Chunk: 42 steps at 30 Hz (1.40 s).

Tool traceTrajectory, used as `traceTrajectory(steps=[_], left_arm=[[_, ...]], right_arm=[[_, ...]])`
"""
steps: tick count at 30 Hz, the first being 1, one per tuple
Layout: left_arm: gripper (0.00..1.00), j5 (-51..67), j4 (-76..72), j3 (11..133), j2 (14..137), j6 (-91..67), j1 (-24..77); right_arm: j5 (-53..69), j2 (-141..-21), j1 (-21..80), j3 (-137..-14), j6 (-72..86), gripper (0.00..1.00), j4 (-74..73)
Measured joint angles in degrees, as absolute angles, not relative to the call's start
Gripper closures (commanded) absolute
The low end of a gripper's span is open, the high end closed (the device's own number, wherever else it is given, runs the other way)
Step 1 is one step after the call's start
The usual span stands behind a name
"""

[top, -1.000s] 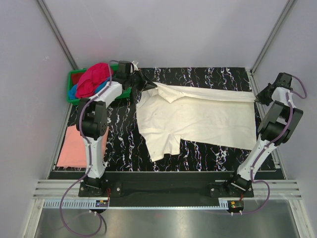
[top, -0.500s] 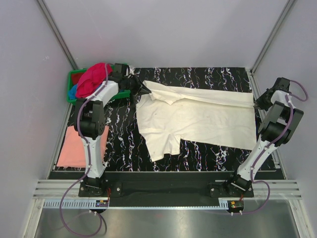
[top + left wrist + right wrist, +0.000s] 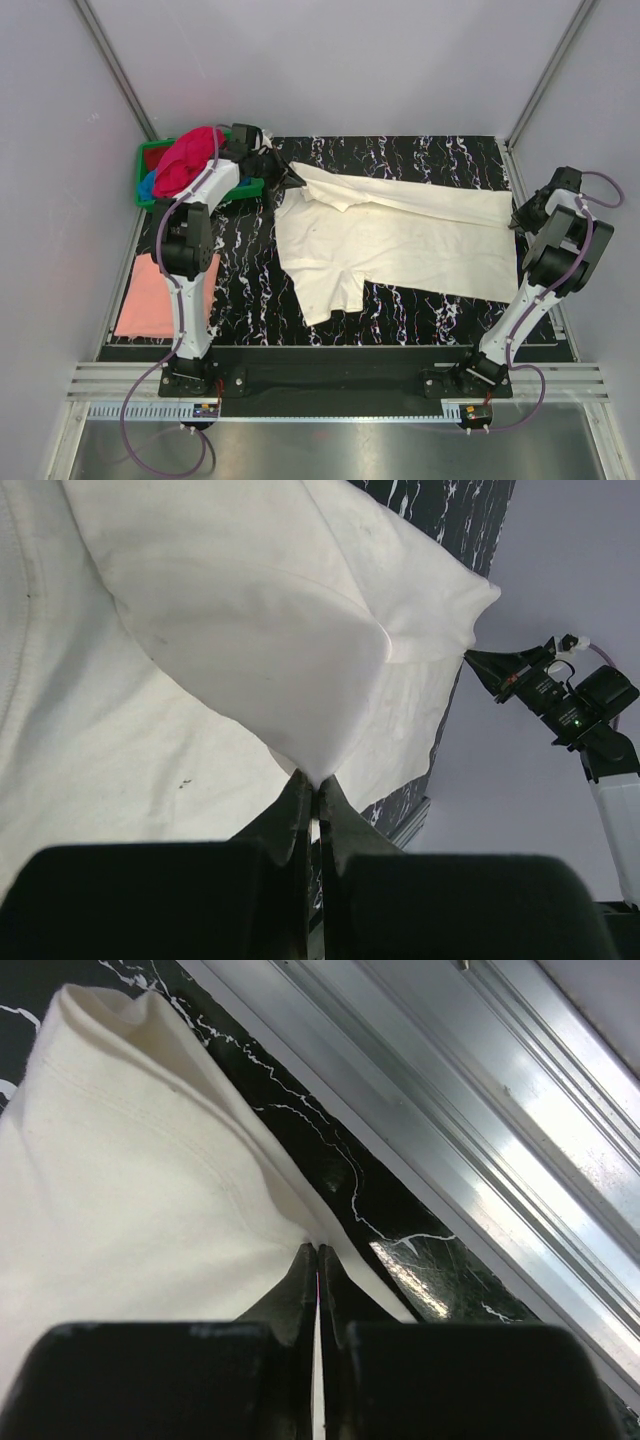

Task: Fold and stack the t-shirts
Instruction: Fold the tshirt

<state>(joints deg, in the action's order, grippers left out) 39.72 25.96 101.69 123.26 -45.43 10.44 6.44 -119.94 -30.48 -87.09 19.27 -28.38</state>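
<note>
Left end effector (image 3: 315,780) and right end effector (image 3: 317,1250) both pinch the cream tee (image 3: 390,235).
Each is pressed together on cloth: the left on a fold at its far-left corner, the right on its right edge. The tee lies spread across the bench (image 3: 400,150).

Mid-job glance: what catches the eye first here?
The cream shirt sprawls across the black table, the left gripper pinching its far-left edge, the right gripper its far-right corner. A magenta shirt heaps over the green crate far left; a pink shirt lies flat near left.
</note>
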Motion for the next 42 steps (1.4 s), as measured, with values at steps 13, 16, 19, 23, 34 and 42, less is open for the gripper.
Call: traceTrajectory(steps=[13, 16, 19, 23, 34, 42], left_arm=[[1.00, 40.51, 26.44, 100.27, 123.20, -44.80, 10.63], [1.00, 40.36, 27.29, 97.12, 123.00, -44.53, 10.81], [1.00, 40.16, 28.32, 96.36, 123.00, -43.94, 10.85], [1.00, 40.10, 28.25, 96.36, 123.00, -43.53, 10.85], [1.00, 39.64, 28.27, 96.36, 122.93, -43.46, 10.85], [1.00, 39.64, 28.21, 95.88, 121.97, -43.48, 10.85]], right_arm=[[6.39, -118.37, -30.83, -86.04, 19.33, 1.00, -29.63], [6.11, -118.37, -30.85, -85.78, 19.55, 1.00, -29.65], [5.91, -118.37, -30.87, -85.58, 19.73, 1.00, -29.63], [5.56, -118.37, -30.85, -85.41, 19.75, 1.00, -29.69], [5.48, -118.37, -30.85, -85.41, 19.68, 1.00, -29.74], [5.43, -118.37, -30.85, -85.03, 19.70, 1.00, -29.69]])
